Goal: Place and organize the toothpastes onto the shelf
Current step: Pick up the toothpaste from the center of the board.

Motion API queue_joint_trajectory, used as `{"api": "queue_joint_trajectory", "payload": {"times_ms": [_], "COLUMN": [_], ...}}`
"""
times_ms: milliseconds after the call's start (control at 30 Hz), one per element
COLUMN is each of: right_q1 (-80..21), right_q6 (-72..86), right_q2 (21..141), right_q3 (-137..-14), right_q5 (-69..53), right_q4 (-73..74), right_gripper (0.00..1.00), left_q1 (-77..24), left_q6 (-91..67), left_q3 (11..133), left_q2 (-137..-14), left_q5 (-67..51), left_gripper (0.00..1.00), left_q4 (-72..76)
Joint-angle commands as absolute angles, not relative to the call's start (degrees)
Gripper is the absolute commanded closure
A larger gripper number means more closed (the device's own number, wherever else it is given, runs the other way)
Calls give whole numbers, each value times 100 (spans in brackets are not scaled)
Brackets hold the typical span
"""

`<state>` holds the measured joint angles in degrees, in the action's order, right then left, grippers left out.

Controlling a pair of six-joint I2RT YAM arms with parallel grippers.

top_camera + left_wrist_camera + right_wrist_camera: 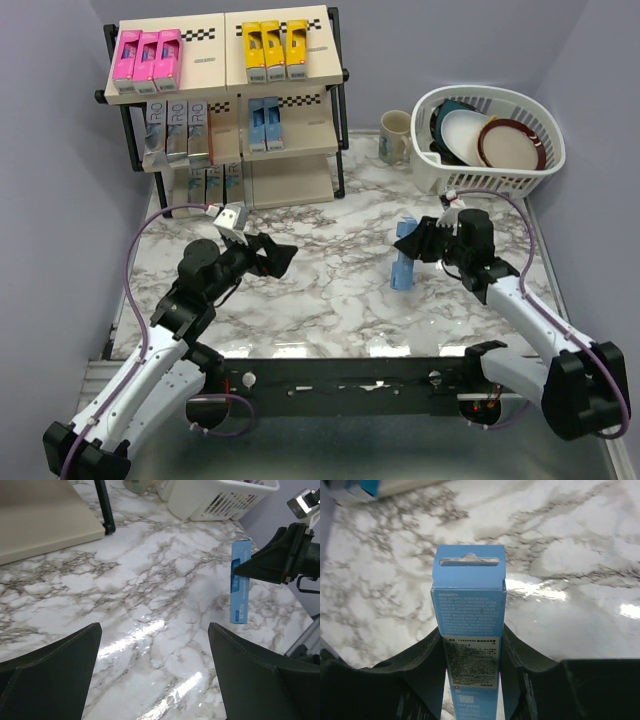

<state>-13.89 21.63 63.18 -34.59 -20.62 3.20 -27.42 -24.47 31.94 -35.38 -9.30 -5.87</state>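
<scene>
Right tool (472, 647) around blue toothpaste (469, 595)

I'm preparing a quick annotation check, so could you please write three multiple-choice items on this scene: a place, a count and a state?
1. Where on the shelf do the yellow cartons stand? A) top tier, right half B) middle tier, left half C) bottom tier
2. How many pink cartons stand on the top tier? A) one B) three C) five
3. What is the right gripper doing? A) hanging open, empty B) shut on a light blue carton C) shut on a yellow carton

1 A: they fill the top board's right half. 2 B: three stand side by side. 3 B: both fingers press its sides.
</scene>
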Motion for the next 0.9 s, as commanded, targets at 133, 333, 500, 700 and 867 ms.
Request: {"api": "queue_joint_trajectory", "payload": {"times_ms": [133,333,500,700,867], "right_q1": [-1415,-1424,-1424,-1433,-1433], "right_q6": [4479,5412,5809,6170,6266], "right_q2": [4668,3789,3165,2567,2347], "right_q3": [-1646,-1169,-870,-659,-580], "right_q5": [-2847,-2971,-2892,-2804,-2821], "right_q4": [-3347,-4341,-4632,-4676,-4658], "right_gripper": [63,63,62,62,62], "left_q1": [-3811,-4938,-5737,-6310,-6504], "left_q6": [-3884,-3955,-4104,-4087,-4341], "left_q3": [2409,1829,1714,1976,2250], "left_q2": [-3384,-3989,-5191,-6562,-7320], "left_q5": [-924,-45,237,563,316], "left_gripper": [1,1,1,1,1], "left_q4": [1326,3108,4987,6748,7645]}}
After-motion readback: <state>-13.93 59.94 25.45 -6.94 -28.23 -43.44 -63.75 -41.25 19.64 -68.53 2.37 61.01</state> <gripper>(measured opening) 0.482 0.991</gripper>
